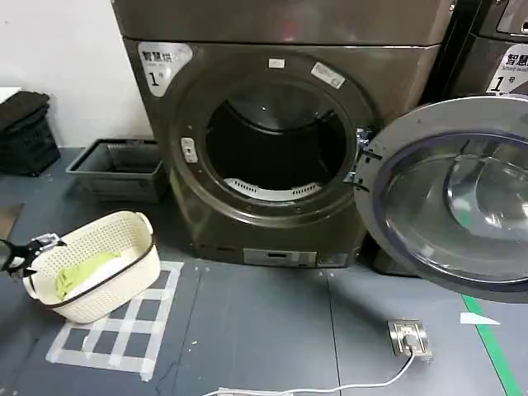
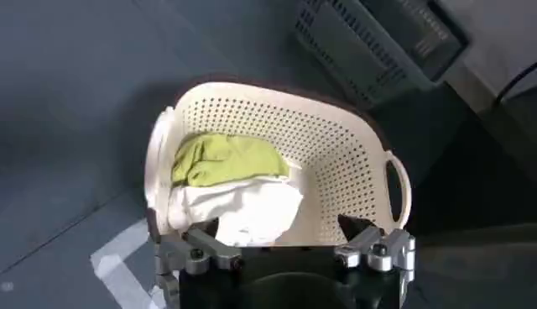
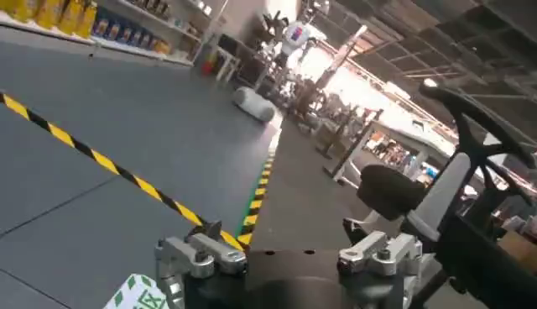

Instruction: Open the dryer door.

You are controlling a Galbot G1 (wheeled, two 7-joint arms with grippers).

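The dryer door [image 1: 429,206] stands swung wide open to the right of the bronze-grey dryer [image 1: 280,33], its grey inner face and bowl glass turned toward me. The dark drum opening [image 1: 276,140] is uncovered. My left gripper [image 1: 16,257] hangs at the far left, just beside the cream laundry basket [image 1: 132,247]. In the left wrist view the left gripper [image 2: 279,228] is open, holding nothing, over the basket [image 2: 336,143]. My right gripper [image 3: 281,228] is open and holds nothing, facing away into the room.
The basket holds green and white cloth [image 2: 226,180] and stands on a white tape grid [image 1: 124,330]. A grey crate [image 1: 120,165] and black crates [image 1: 25,132] sit left of the dryer. A floor socket [image 1: 410,337] with cable lies in front. A darker machine [image 1: 495,49] stands right.
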